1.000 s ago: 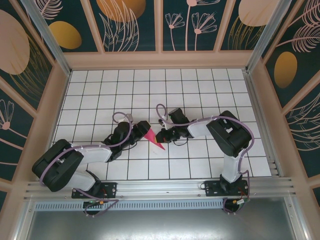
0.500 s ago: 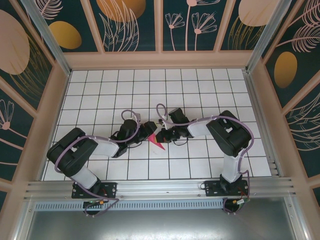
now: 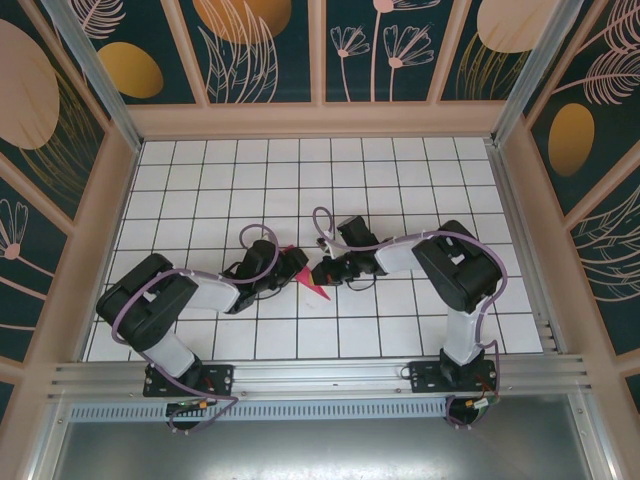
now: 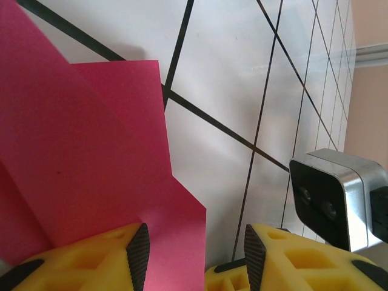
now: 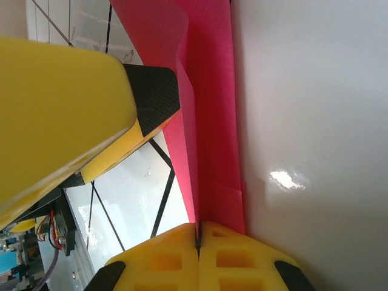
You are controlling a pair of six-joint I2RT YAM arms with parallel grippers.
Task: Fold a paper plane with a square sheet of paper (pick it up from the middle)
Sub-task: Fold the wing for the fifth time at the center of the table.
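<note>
Paper plane (image 3: pixel 310 279): a narrow magenta-pink dart, matte and smooth, is being held near the middle of the white grid table (image 3: pixel 400 180), its tip pointing toward the near edge.
Right gripper (image 5: pixel 198 233): its yellow fingers are being pressed together on a folded edge of the paper, with no gap between them.
Left gripper (image 4: pixel 191 248): its yellow, black-padded fingers (image 4: pixel 91 264) are being held apart; a paper corner is lying in the gap, with bare table beside it.
Top view: both arms are being shown meeting at the dart.
Wrist views: overlapping layers and sharp creases are being shown, a detail too small to be made out from above.
</note>
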